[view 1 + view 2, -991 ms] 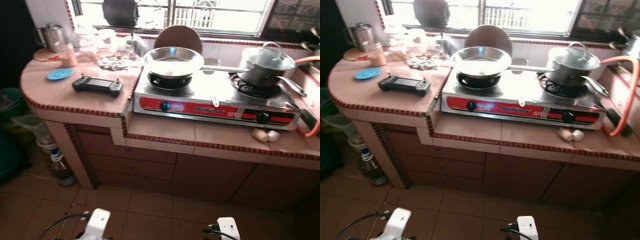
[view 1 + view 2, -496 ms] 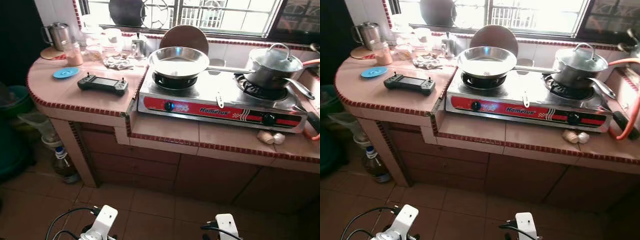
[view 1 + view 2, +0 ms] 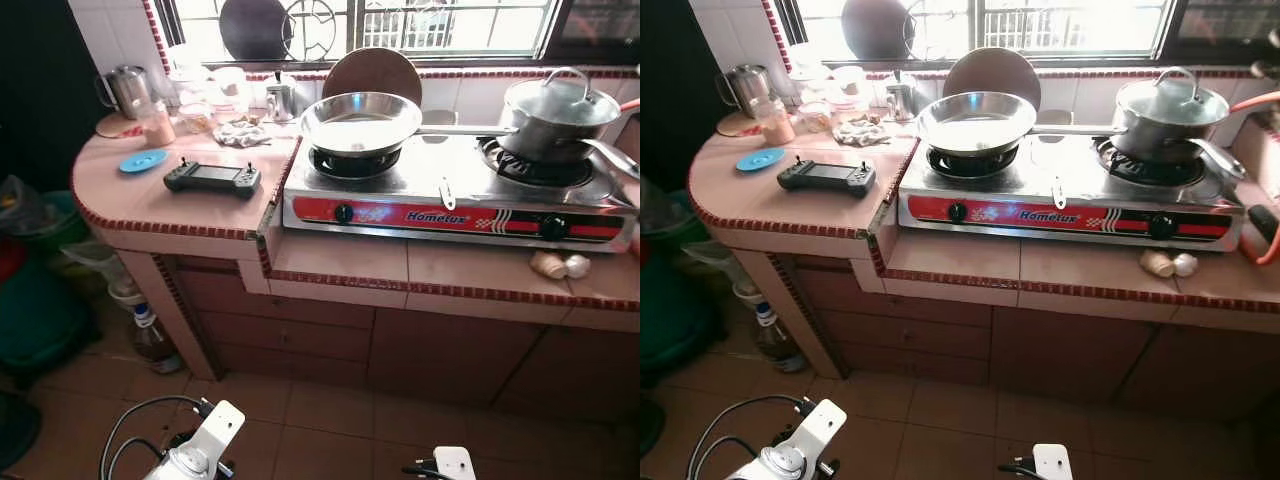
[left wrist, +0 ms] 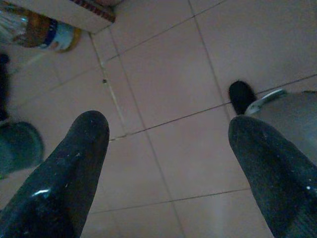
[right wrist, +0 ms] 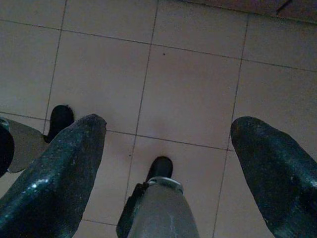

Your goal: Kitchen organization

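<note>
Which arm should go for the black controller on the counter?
Left, probably. The controller lies on the counter's left end. Both grippers hang open over the floor; the left gripper is on that side.

Pink tiled counter (image 3: 345, 262), barred window (image 3: 400, 20) w/ daylight, tile floor (image 3: 330, 440)

— What's in front of you?

— I look down on a pink tiled counter (image 3: 340, 262). A two-burner gas stove (image 3: 455, 195) sits on it, with a steel pan (image 3: 360, 121) on its left burner and a lidded pot (image 3: 556, 112) on its right one.

— And left of the stove?

— A black handheld controller (image 3: 212, 178), with a blue lid (image 3: 143, 160) just beyond it. A metal kettle (image 3: 128, 90) stands by the wall, jars beside it. Two garlic bulbs (image 3: 559, 265) lie before the stove's right end. A bottle (image 3: 152, 338) stands on the floor.
</note>
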{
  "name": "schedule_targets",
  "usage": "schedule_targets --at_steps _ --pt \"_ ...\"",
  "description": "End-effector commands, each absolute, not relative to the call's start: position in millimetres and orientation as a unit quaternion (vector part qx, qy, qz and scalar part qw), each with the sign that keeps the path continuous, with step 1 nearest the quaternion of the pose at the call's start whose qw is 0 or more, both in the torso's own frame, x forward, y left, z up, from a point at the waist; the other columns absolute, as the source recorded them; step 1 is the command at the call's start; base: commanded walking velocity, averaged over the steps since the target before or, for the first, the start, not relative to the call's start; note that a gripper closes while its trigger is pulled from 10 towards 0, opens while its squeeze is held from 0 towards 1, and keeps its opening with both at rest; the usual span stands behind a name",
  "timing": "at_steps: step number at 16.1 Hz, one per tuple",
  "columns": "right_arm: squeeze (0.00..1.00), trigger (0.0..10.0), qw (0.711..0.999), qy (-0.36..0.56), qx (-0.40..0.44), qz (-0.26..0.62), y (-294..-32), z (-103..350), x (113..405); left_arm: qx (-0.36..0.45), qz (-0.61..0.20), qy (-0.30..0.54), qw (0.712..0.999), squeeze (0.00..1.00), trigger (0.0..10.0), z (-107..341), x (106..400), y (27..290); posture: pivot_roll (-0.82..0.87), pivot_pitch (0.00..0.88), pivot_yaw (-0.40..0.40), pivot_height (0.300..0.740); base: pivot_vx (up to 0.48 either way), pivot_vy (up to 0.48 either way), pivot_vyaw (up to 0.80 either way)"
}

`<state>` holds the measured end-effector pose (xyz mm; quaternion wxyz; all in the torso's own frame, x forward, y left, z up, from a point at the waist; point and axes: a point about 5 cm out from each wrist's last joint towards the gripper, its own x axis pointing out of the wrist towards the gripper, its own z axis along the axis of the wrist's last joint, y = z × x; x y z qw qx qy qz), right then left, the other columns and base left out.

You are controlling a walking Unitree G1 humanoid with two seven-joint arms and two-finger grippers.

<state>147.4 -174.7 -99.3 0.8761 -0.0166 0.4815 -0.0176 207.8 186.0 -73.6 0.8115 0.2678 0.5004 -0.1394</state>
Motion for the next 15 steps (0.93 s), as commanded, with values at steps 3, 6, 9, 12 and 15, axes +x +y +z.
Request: schedule_targets --at_steps 3,6,9,12,15 --pt "0.0 10.0 0.875 0.483 -0.019 -0.02 -175 -100 146 0.271 -0.141 0.522 0.797 0.0 10.0 -89 174 196 0.17 0.0 0.077 0.74 0.0 0.0 0.0" --pt "0.0 10.0 0.876 0.48 -0.042 -0.002 -178 -99 148 0.26 -0.131 0.517 0.805 0.0 10.0 -91 173 188 0.17 0.0 0.05 0.74 0.0 0.0 0.0" --pt "0.0 10.0 0.874 0.48 -0.07 0.015 -180 -98 149 0.258 -0.138 0.52 0.802 0.0 10.0 -94 166 181 0.17 0.0 0.034 0.74 0.0 0.0 0.8" --pt "0.0 10.0 0.877 0.474 -0.072 0.022 -178 -96 155 0.249 -0.147 0.527 0.799 0.0 10.0 -99 156 174 0.17 0.0 0.026 0.74 0.0 0.0 0.53" --pt "0.0 10.0 0.876 0.474 -0.077 0.032 -177 -96 155 0.252 -0.144 0.527 0.799 0.0 10.0 -99 155 173 0.17 0.0 0.007 0.74 0.0 0.0 0.0"
